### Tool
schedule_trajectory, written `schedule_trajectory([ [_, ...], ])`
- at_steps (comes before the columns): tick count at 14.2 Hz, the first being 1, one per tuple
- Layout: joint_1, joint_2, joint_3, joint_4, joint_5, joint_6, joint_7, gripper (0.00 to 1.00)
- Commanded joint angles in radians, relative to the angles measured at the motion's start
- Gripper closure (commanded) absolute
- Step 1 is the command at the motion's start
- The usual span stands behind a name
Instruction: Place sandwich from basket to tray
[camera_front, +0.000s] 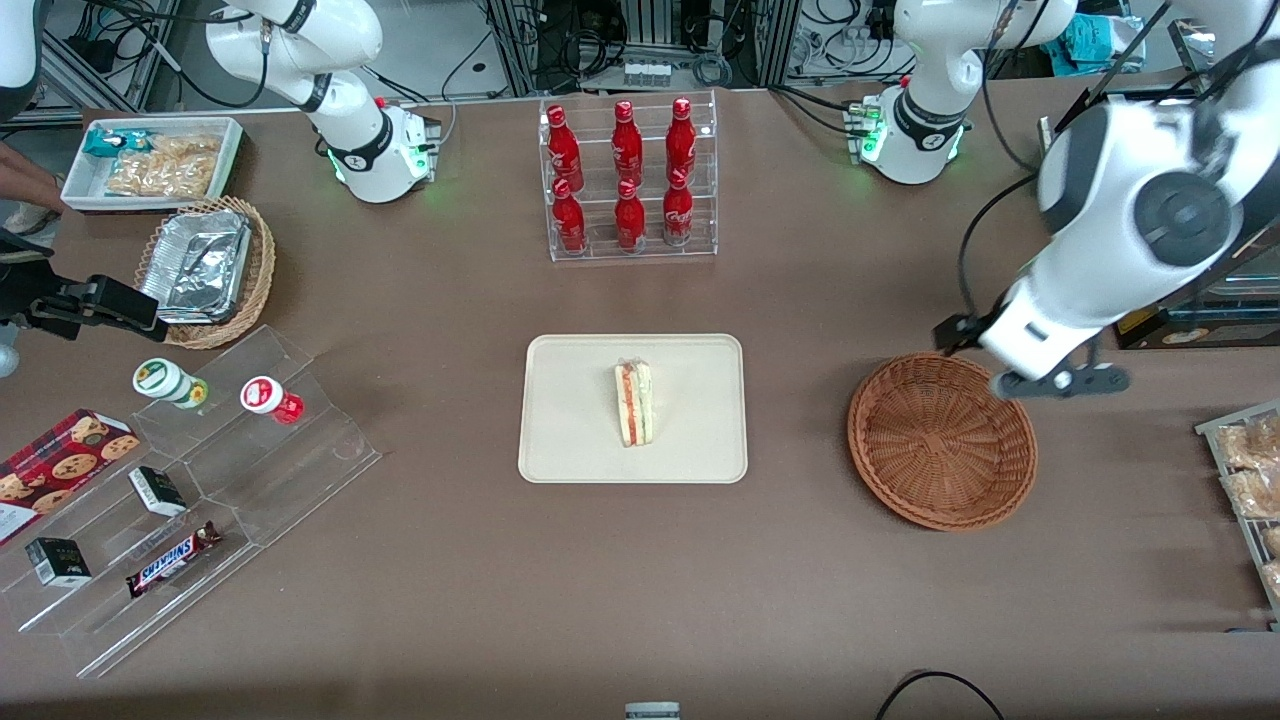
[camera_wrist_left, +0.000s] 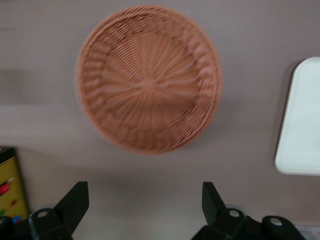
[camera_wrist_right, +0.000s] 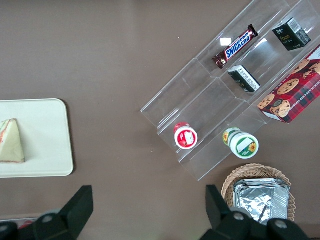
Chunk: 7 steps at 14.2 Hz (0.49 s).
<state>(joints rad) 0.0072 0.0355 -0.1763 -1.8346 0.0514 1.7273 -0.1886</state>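
Sandwich (camera_front: 633, 404), small triangular white-bread wedge in clear wrap, is lying on flat cream rectangular tray (camera_front: 570, 440), well apart from left gripper (camera_wrist_left: 145, 202). Gripper is hanging empty, 2 fingers spread, above round reddish-brown wicker basket (camera_front: 940, 440). Judged risk: low retreat clipping basket rim.

Front view: looks down on the whole table from high, facing both arm bases. Left wrist view: looks straight down past the gripper (camera_wrist_left: 145, 205), open-fingered, onto the basket (camera_wrist_left: 148, 79) below and the tray (camera_wrist_left: 302, 125) edge beside, both shared with front view.
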Motion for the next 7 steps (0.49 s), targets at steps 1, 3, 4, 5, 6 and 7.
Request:
schedule_trajectory([
  [1, 0.062, -0.083, -0.012, -0.028, -0.007, -0.051, 0.078, 0.0],
  [3, 0.066, -0.088, -0.011, 0.023, -0.005, -0.089, 0.08, 0.0],
  [4, 0.066, -0.082, -0.011, 0.064, -0.004, -0.116, 0.081, 0.0],
  [5, 0.066, -0.08, -0.011, 0.092, -0.002, -0.144, 0.083, 0.0],
  [6, 0.066, -0.078, -0.011, 0.11, -0.001, -0.152, 0.083, 0.0],
  [7, 0.068, -0.078, -0.011, 0.129, -0.001, -0.153, 0.081, 0.0],
])
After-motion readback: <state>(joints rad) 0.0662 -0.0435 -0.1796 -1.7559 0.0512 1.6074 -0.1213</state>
